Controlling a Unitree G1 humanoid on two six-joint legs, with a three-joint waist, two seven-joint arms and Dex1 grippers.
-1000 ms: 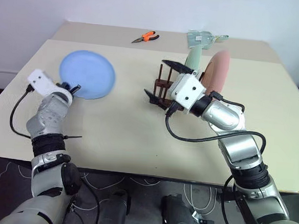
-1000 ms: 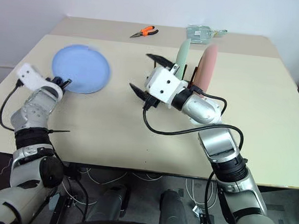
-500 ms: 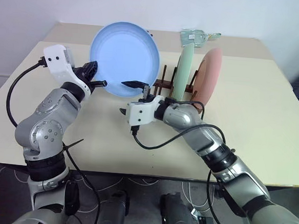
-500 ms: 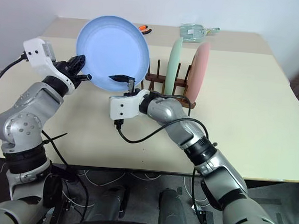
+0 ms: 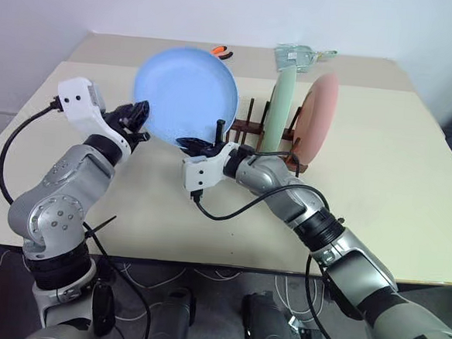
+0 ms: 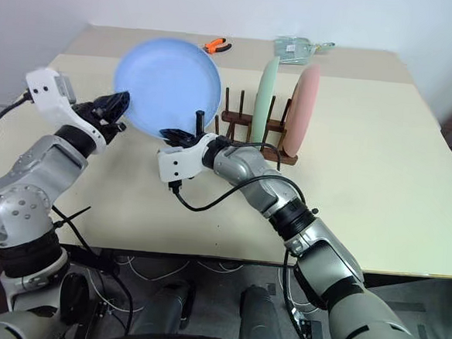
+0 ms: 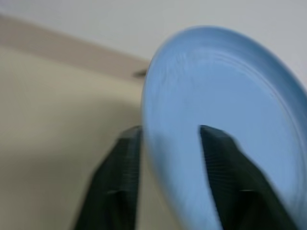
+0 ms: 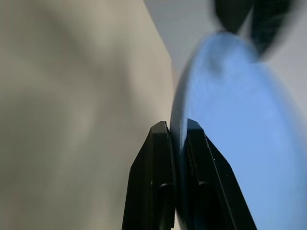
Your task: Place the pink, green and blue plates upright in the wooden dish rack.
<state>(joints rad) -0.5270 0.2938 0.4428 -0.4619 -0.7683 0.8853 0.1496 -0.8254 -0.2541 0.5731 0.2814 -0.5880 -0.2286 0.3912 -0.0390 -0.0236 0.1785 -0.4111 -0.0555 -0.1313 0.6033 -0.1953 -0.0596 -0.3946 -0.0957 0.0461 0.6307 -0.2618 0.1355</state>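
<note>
Two grippers meet the blue plate (image 5: pixel 186 95) beside the rack (image 5: pixel 248 129): right gripper (image 8: pixel 176 139) pinches its rim, left gripper (image 7: pixel 168 143) straddles it, jaws parted.

- Left gripper (image 5: pixel 139 115): raised above the table at the left edge of the blue plate (image 5: pixel 186 95). Its fingers (image 7: pixel 120 179) straddle the rim, one on each face, with a gap showing.
- Left arm: elbow bent, forearm angled up toward the plate.
- Right gripper (image 5: pixel 199 146): fingers pinched tight on the plate's lower rim.
- Right arm: reaches across, forearm near level.
</note>
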